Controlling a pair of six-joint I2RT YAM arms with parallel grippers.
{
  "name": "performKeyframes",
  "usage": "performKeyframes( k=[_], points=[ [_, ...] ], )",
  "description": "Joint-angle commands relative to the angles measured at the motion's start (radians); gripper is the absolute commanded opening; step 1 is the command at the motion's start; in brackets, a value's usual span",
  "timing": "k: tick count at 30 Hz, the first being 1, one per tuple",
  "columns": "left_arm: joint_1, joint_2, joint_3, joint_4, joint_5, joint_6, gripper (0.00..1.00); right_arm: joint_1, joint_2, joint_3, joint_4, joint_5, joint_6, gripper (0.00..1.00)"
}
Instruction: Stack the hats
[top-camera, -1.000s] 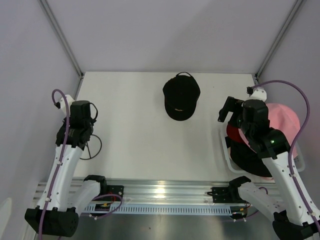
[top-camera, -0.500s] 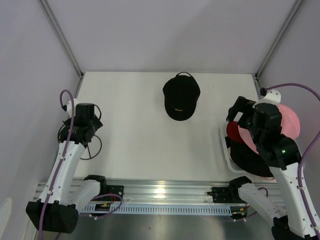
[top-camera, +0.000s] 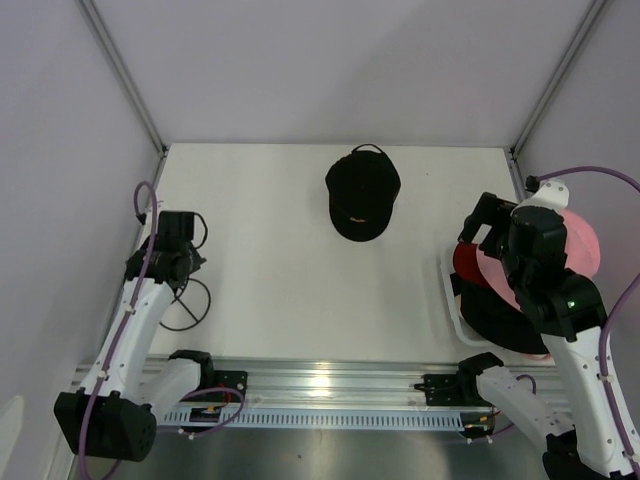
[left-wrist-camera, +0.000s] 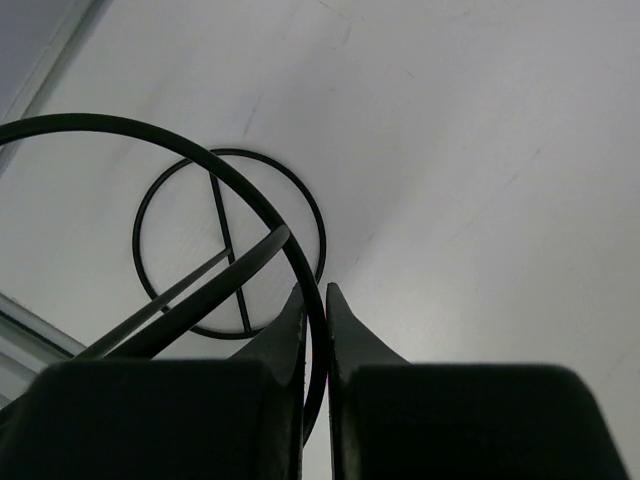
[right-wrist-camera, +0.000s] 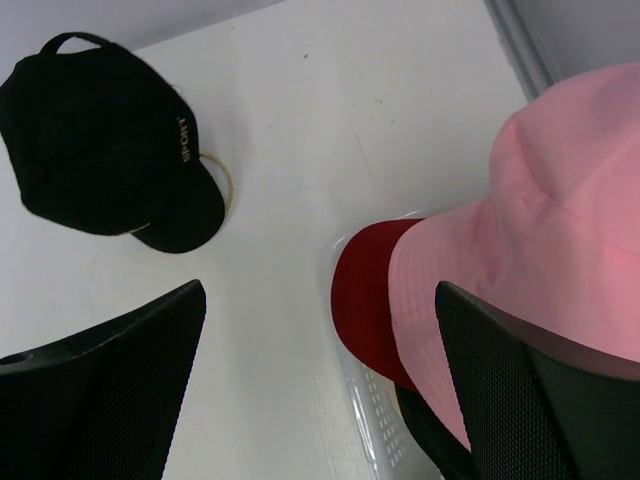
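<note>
A black baseball cap (top-camera: 362, 195) lies flat at the back middle of the table, peak toward me; the right wrist view shows the same black cap (right-wrist-camera: 100, 140) at upper left. A pink bucket hat (top-camera: 580, 240) tops the pile in the basket, over a red cap (top-camera: 470, 265) and a black hat (top-camera: 500, 325). My right gripper (top-camera: 478, 225) hangs open above the basket's left edge, its fingers wide on either side of the red cap (right-wrist-camera: 370, 300) and the pink hat (right-wrist-camera: 560, 220). My left gripper (top-camera: 176, 240) is shut at the far left, holding no hat.
The white mesh basket (top-camera: 450, 300) stands at the right edge, its rim (right-wrist-camera: 385, 440) under the red cap. A black wire stand with round rings stands on the table under the left gripper and shows in the slit between its fingers. Grey walls close in on both sides.
The left gripper opened and shut again while its arm shifted slightly right and toward me. The right arm moved right, over the basket, staying open.
</note>
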Motion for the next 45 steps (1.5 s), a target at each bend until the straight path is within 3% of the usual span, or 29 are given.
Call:
performKeyframes(
  k=[1, 8, 12, 18, 22, 28, 31, 32, 40, 45],
  points=[
    [-0.046, -0.049, -0.008, 0.042, 0.238, 0.026, 0.01, -0.010, 0.009, 0.077, -0.038, 0.120, -0.009, 0.99],
    [-0.312, -0.103, 0.059, 0.068, 0.338, 0.035, 0.01, -0.044, 0.020, 0.170, -0.127, 0.278, 0.011, 0.99],
    [-0.517, -0.037, 0.099, 0.120, 0.326, 0.011, 0.01, -0.069, 0.019, 0.172, -0.174, 0.468, 0.056, 0.99],
    [-0.822, 0.179, 0.161, 0.189, 0.255, -0.017, 0.01, -0.127, 0.019, 0.221, -0.220, 0.565, 0.054, 1.00],
    [-0.919, 0.297, 0.231, 0.220, 0.218, -0.004, 0.01, -0.150, 0.029, 0.229, -0.176, 0.539, 0.002, 1.00],
    [-0.970, 0.400, 0.265, 0.257, 0.214, 0.002, 0.01, -0.168, 0.072, 0.131, -0.039, 0.338, -0.098, 0.99],
    [-0.981, 0.405, 0.260, 0.261, 0.220, 0.000, 0.12, -0.187, 0.126, 0.100, -0.042, 0.286, -0.108, 0.96],
    [-0.984, 0.403, 0.263, 0.261, 0.220, 0.005, 0.22, -0.193, 0.137, 0.092, -0.039, 0.257, -0.108, 0.95],
    [-0.996, 0.358, 0.317, 0.189, 0.168, 0.029, 0.51, -0.236, 0.143, 0.055, -0.029, 0.241, -0.092, 0.77],
    [-1.014, 0.299, 0.360, 0.200, 0.229, 0.075, 0.72, -0.262, 0.161, 0.034, -0.052, 0.224, -0.105, 0.70]
  ],
)
